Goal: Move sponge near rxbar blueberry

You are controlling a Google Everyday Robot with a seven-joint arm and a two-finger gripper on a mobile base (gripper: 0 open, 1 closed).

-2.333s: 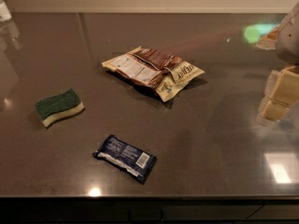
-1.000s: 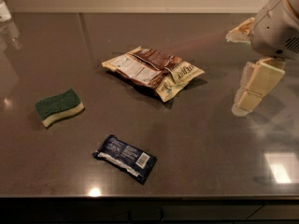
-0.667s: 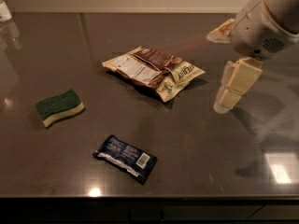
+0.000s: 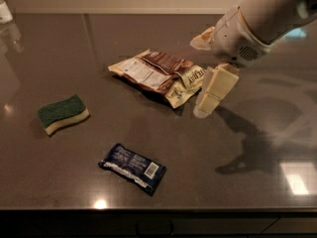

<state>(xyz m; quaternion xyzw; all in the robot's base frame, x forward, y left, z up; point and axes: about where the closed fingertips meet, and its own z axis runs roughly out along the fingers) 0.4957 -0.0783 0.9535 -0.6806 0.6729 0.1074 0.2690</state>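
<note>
The sponge [image 4: 63, 113], dark green on top with a pale yellow base, lies flat on the dark counter at the left. The rxbar blueberry [image 4: 132, 168], a navy wrapper with a white barcode patch, lies near the front edge, to the right of and nearer than the sponge. My gripper [image 4: 197, 78] hangs over the counter right of centre, at the right end of the snack bag, far from the sponge. Its two cream fingers [image 4: 216, 88] are spread apart and hold nothing.
A brown-and-cream snack bag [image 4: 161, 76] lies crumpled in the middle of the counter [image 4: 257, 148]. A white container [image 4: 4, 10] stands at the far left back corner. The counter's front edge runs along the bottom of the view.
My arm has swung in from the right edge toward the middle of the counter, now reaching the snack bag's right end. The sponge, bar and bag have not moved.
</note>
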